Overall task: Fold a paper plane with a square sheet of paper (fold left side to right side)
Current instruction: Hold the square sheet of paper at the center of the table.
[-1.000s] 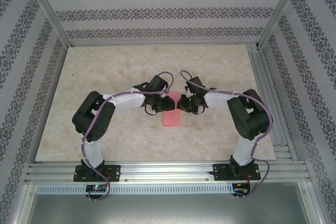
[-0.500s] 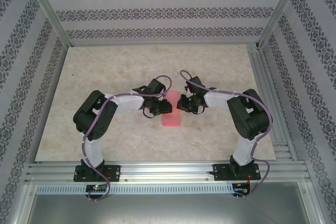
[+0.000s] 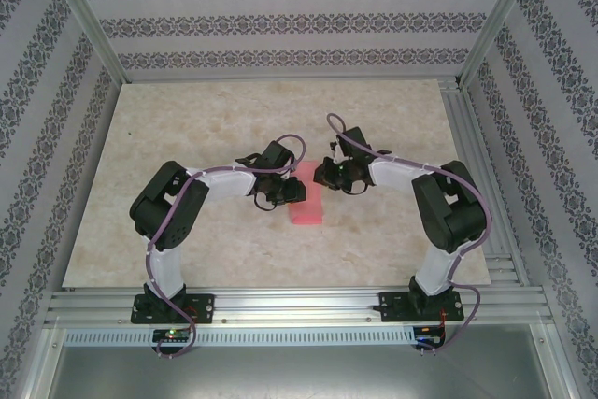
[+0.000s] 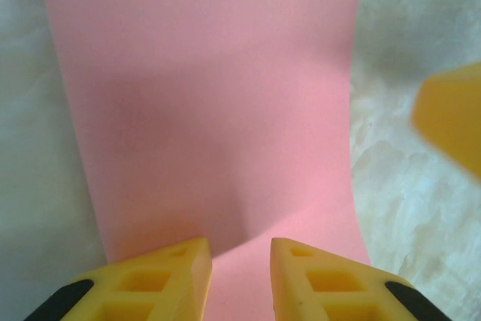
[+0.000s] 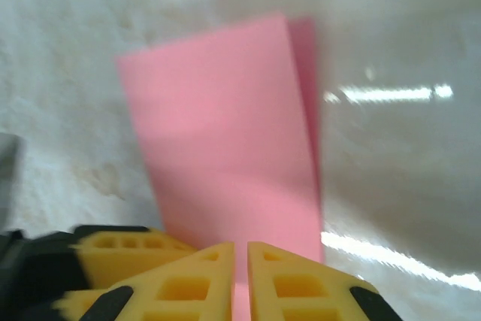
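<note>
From above, the pink sheet of paper point(image 3: 308, 207) lies just below the middle of the frame on the marbled table point(image 3: 187, 119), folded into an upright rectangle. The left gripper point(image 3: 286, 192) sits at its left edge. The right gripper point(image 3: 325, 175) is over its upper right corner.

In the left wrist view, the sheet of paper point(image 4: 210, 110) fills the upper centre. The left gripper point(image 4: 240, 280) is at the bottom edge, its yellow fingers a little apart with pink showing in the gap. I cannot tell whether they touch the sheet. One yellow finger point(image 4: 451, 118) of the other arm shows at the right edge.

In the right wrist view, which is blurred, the sheet of paper point(image 5: 225, 140) lies mid-frame, with a second layer peeking out along its right side. The right gripper point(image 5: 240, 283) is at the bottom, its fingers pressed almost together. I cannot tell whether they nip the paper.
</note>
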{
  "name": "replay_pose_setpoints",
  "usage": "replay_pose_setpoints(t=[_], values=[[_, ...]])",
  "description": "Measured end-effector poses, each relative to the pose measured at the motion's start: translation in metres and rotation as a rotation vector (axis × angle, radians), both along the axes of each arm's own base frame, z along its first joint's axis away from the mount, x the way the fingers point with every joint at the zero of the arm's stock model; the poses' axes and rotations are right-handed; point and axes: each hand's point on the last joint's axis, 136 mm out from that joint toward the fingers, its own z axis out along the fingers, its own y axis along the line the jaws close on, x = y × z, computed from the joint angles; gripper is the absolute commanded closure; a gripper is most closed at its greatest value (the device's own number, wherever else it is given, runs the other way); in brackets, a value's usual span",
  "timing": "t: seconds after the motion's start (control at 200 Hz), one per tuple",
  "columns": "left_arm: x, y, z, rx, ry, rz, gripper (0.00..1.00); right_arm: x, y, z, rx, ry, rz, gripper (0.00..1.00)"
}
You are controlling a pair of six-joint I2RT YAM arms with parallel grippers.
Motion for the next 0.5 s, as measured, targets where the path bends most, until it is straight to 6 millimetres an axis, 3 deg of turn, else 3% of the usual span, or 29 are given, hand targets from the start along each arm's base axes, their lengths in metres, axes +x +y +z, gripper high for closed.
replay_pose_setpoints(t=[0.095, 0.2, 0.5], values=[[0.000, 0.000, 0.000, 0.000, -0.001, -0.002, 0.69, 0.015, 0.009, 0.015, 0.038, -0.035, 0.001, 0.87], [0.000, 0.000, 0.000, 0.001, -0.003, -0.004, 0.69, 0.028, 0.017, 0.019, 0.061, -0.046, -0.005, 0.87], [0.000, 0.000, 0.000, 0.002, -0.009, -0.013, 0.69, 0.041, 0.029, -0.014, 0.061, 0.025, -0.008, 0.88]])
